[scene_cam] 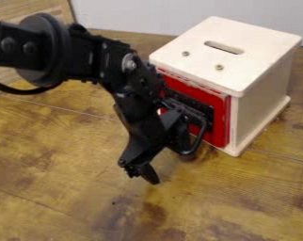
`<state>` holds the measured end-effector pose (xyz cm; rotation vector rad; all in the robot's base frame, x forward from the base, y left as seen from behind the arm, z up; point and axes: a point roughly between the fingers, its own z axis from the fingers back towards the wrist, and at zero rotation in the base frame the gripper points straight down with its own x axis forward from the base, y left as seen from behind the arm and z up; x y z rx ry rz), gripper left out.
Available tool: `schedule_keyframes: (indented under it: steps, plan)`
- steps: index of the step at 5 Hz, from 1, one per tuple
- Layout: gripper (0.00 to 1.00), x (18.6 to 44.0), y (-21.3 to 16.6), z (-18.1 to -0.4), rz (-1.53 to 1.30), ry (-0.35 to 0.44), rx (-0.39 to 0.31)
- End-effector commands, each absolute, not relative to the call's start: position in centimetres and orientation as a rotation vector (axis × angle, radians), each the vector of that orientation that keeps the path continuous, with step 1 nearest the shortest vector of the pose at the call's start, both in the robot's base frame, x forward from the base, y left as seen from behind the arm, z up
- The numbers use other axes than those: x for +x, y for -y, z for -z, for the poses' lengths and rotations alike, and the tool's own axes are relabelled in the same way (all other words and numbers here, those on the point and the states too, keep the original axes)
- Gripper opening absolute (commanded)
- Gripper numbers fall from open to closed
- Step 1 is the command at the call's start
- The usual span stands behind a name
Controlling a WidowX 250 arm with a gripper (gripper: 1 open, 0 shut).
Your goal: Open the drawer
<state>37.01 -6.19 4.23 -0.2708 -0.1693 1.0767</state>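
Observation:
The drawer [182, 90] shows as a red front panel on the left face of the cream-white cabinet [248, 66], and it looks pushed in flush. Its black loop handle [199, 132] sticks out toward the table. My black gripper [162, 155] points steeply down right in front of the handle and hides part of it. The jaws stand open. One fingertip [144, 172] hangs just above the tabletop and the other sits by the loop. Whether a finger touches the handle cannot be made out.
The cabinet stands on a worn wooden table [66, 198], with a slot [222, 45] in its top. My arm [54, 52] reaches in from the upper left. Bare wood lies in front of and to the left of the gripper.

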Motion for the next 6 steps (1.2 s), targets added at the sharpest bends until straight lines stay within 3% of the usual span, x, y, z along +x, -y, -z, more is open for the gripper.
schedule_keyframes:
  steps: [1, 3, 4, 5, 6]
  plan:
    - [1.0, 37.7, 4.5, -6.0, -1.016, 0.209, -0.303]
    - [1.0, 37.6, 4.3, -6.3, -0.974, 0.217, -0.312]
    - [0.0, 37.6, 4.7, -6.5, -0.977, 0.222, -0.313]
    - [1.0, 37.5, 5.2, -6.5, -1.001, 0.229, -0.311]
    - [1.0, 37.9, 5.6, -6.9, -1.021, 0.237, -0.309]
